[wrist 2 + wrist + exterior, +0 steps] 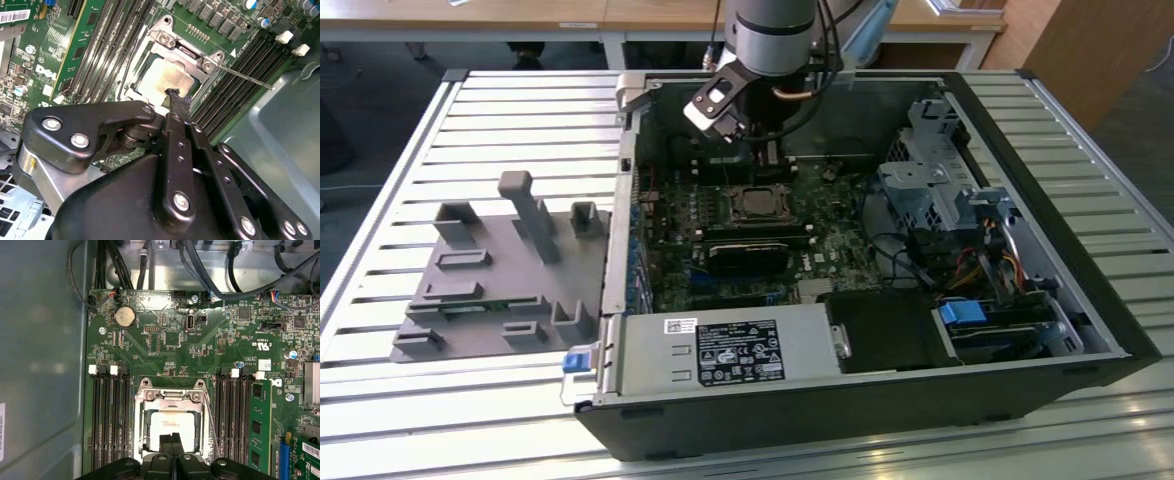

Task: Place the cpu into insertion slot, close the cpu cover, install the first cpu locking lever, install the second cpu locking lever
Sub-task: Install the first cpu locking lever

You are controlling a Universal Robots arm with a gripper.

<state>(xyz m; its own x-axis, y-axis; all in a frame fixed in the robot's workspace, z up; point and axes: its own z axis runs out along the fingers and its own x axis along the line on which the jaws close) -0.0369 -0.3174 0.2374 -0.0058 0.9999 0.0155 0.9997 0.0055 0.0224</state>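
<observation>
The cpu (162, 80) (167, 424), a silvery-beige square, lies in the insertion slot (728, 206) on the green board. The silvery cpu cover (192, 52) (170, 396) appears to lie flat around it, with the chip showing through its window. A thin metal locking lever (245, 78) (214, 432) sticks out beside the socket, apart from the frame. My gripper (172, 92) (172, 438) (771, 165) hangs just above the chip's edge. Its black fingers are pressed together with nothing between them.
Long black memory slots (107, 420) (232, 415) flank the socket on both sides. The grey case wall (40, 365) and cables (200, 270) run close by. On the exterior view's left, a grey fixture block (494, 270) sits on the slatted table. A power supply (720, 355) fills the case's near side.
</observation>
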